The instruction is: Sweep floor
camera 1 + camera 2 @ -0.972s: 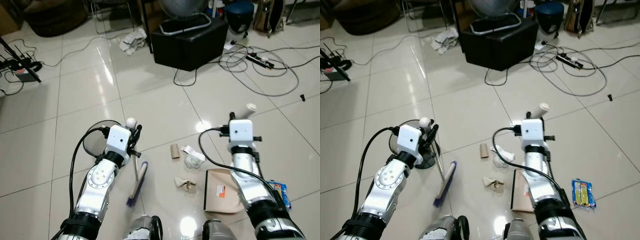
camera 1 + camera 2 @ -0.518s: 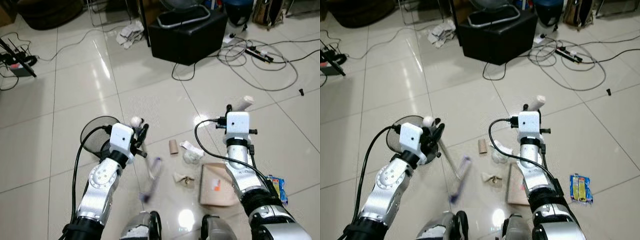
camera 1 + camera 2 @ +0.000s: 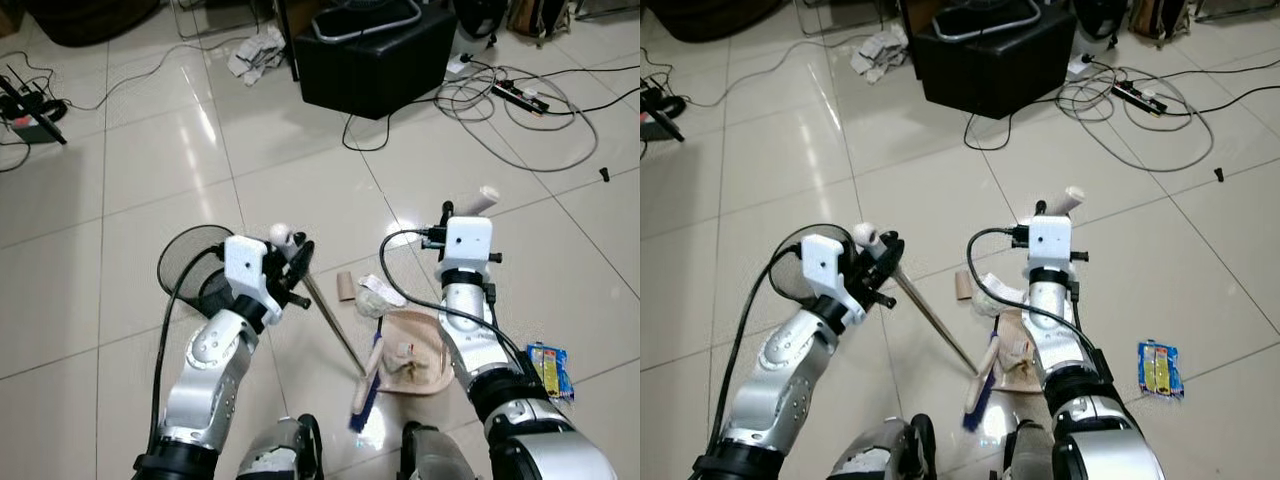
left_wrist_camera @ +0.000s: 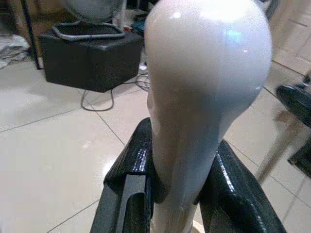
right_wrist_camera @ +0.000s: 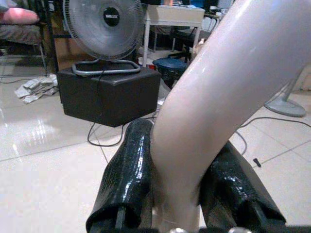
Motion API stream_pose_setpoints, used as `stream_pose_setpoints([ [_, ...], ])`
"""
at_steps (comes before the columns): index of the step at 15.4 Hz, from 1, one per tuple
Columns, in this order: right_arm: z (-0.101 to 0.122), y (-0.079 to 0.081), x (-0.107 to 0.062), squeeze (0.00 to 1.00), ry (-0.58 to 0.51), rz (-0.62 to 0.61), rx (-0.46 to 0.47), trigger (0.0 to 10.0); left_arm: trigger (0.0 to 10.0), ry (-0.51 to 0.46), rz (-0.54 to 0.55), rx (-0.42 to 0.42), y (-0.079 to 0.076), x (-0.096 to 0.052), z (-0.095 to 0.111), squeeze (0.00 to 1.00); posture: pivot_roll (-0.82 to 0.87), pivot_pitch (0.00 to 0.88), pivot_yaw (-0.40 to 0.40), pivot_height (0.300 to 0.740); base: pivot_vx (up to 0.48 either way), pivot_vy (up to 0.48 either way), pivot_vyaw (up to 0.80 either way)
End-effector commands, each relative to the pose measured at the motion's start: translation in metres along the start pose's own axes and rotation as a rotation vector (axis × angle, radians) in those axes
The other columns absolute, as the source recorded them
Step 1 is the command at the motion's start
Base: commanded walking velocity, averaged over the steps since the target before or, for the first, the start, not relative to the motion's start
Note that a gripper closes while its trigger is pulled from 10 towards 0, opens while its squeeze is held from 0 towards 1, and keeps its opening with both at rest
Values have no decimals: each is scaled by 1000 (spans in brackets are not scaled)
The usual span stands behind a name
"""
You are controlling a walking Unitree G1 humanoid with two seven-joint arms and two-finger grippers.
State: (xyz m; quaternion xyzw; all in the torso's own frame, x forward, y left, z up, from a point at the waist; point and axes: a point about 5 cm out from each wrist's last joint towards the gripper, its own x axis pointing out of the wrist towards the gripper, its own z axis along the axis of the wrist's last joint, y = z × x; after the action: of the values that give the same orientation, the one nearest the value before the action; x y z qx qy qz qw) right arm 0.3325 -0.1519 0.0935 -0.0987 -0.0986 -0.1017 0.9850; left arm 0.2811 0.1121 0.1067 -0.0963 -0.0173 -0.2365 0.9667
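My left gripper [image 3: 291, 256] is shut on the white knobbed top of the broom handle [image 4: 204, 92], with a black finger on each side of it. The thin handle slants down to the right, ending in the blue-bristled broom head [image 3: 365, 398] at the dustpan's edge. My right gripper [image 3: 467, 210] is shut on the cream dustpan handle [image 5: 228, 82]. The beige dustpan [image 3: 428, 345] lies flat on the tiles with a crumpled paper scrap [image 3: 407, 371] on it. A cardboard tube [image 3: 345, 287] and a white paper wad [image 3: 375, 297] lie just beyond the pan.
A black box [image 3: 375, 60] carrying a fan stands ahead, with tangled cables [image 3: 520, 115] and a power strip to its right. Crumpled papers [image 3: 255, 55] lie at the back left. A round black mesh bin sits by my left arm. A blue packet [image 3: 553, 368] lies at the right.
The broom has swung right across the floor and its head now reaches the dustpan. The crumpled scrap that lay beside the pan now rests on it. The camera shifted slightly.
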Motion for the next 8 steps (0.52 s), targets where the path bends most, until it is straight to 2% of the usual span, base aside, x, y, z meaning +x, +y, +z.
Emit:
stream_pose_setpoints([
  [1,-4,6,-4,0,27,14,32,10000,10000,-34,-2,-27,3,0,8,0,134,218,137,740,0,0,0],
  [4,-4,4,0,0,39,17,39,10000,10000,-38,35,17,14,6,15,0,142,215,130,740,0,0,0],
  [6,-6,2,-3,0,40,-3,61,10000,10000,-45,72,75,27,5,20,0,128,182,135,740,0,0,0],
  [8,-8,-5,-8,0,34,-50,100,10000,10000,-30,124,122,48,-1,22,0,103,136,150,740,0,0,0],
])
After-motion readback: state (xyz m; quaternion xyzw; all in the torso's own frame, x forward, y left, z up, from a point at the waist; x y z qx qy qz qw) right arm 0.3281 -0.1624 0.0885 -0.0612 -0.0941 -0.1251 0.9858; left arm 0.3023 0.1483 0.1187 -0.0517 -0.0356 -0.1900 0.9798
